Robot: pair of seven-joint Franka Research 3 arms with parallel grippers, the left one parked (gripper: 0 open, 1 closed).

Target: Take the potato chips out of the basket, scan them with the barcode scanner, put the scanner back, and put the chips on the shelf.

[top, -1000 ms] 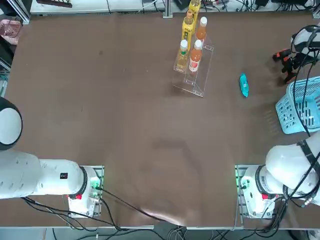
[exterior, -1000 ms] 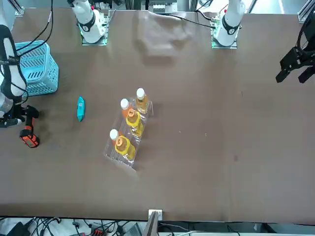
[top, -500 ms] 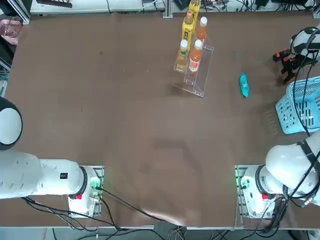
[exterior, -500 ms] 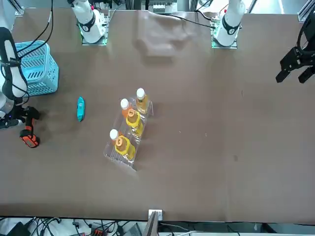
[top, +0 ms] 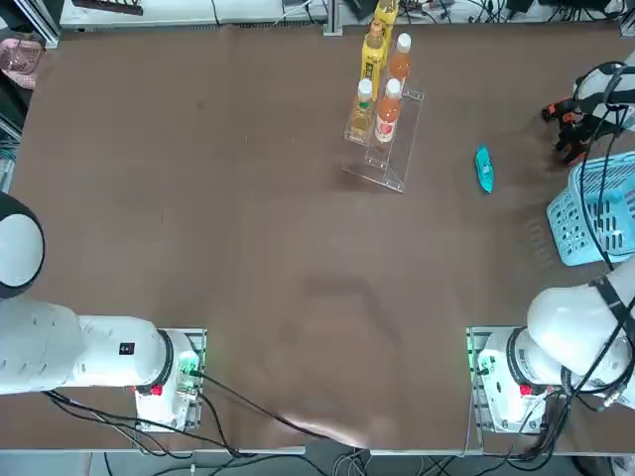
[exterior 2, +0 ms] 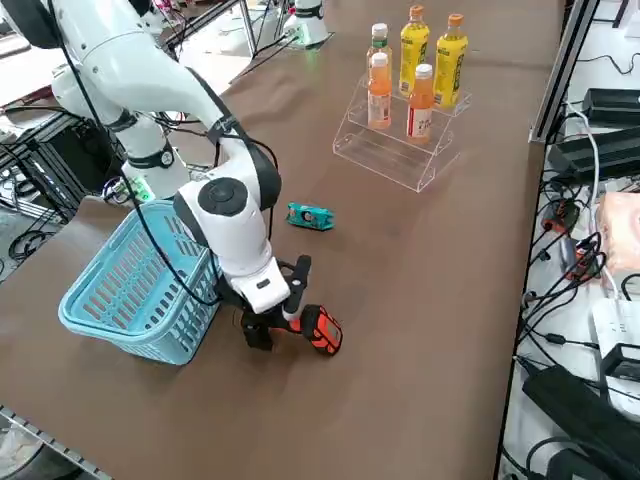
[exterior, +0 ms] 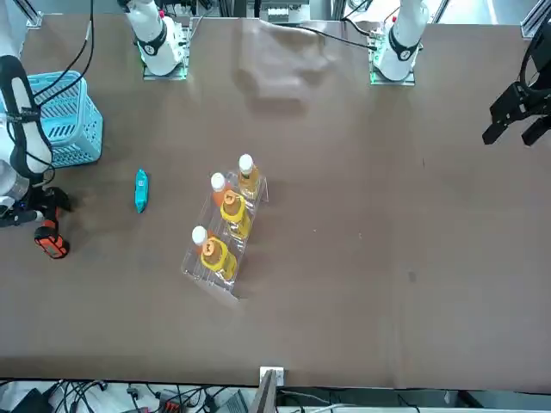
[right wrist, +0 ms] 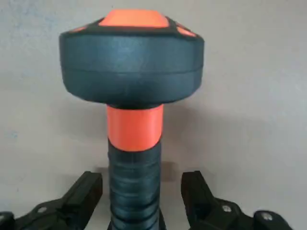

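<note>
Right gripper (right wrist: 142,191) low at table beside light blue lattice basket (exterior 2: 150,285). My fingers spread wide, one on each side of black ribbed handle of barcode scanner (right wrist: 135,165), gap visible both sides, neither touching. Scanner's orange collar and broad black head lie beyond fingertips. Teal-blue chip packet (exterior 2: 311,216) lies on bare brown tabletop (exterior 2: 420,300), out of basket, near fingers but apart. Clear stepped acrylic shelf (exterior 2: 385,155) farther from fingers, past packet, carrying orange and yellow drink bottles (exterior 2: 419,104).

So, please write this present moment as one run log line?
right fingers: open around scanner handle, no contact | chips: on table, outside basket | shelf: holds bottles
</note>
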